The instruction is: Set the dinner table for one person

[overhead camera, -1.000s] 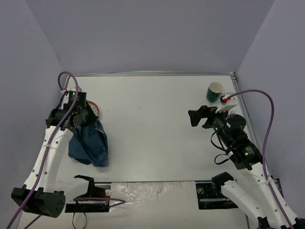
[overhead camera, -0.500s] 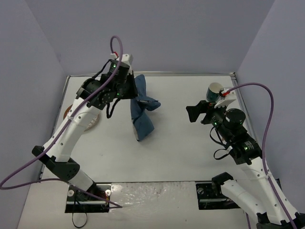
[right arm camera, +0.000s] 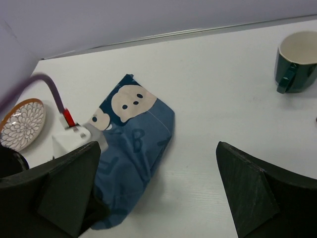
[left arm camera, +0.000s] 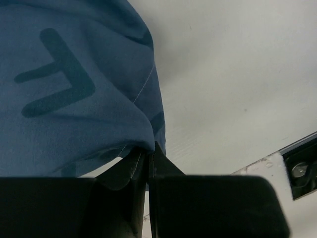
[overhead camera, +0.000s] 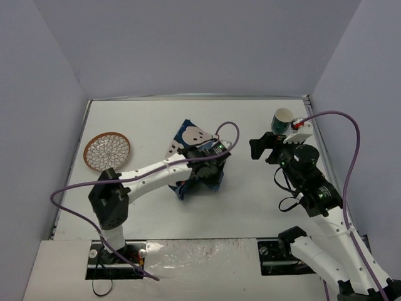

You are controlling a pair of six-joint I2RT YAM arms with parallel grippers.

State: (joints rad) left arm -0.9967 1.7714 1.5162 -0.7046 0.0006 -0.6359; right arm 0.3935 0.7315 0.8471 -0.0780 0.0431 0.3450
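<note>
The white dinner table (overhead camera: 156, 119) fills the top view. My left gripper (overhead camera: 212, 168) is shut on an edge of the blue cartoon-printed placemat (overhead camera: 191, 153), which lies crumpled near the table's middle. The left wrist view shows the blue cloth (left arm camera: 74, 84) pinched between the closed fingers (left arm camera: 148, 166). The placemat (right arm camera: 133, 144) also shows in the right wrist view. My right gripper (overhead camera: 263, 150) is open and empty, held above the table at the right. A dark green cup (overhead camera: 282, 120) stands at the back right, and shows in the right wrist view (right arm camera: 296, 62). An orange patterned plate (overhead camera: 107, 150) lies at the left.
Purple-grey walls enclose the table on three sides. The arm bases (overhead camera: 119, 263) sit at the near edge. The plate also shows in the right wrist view (right arm camera: 22, 124).
My left arm has swung from the table's left side over to the middle, carrying the placemat with it and lowering it onto the table. The plate is now uncovered. The right arm barely moved.
</note>
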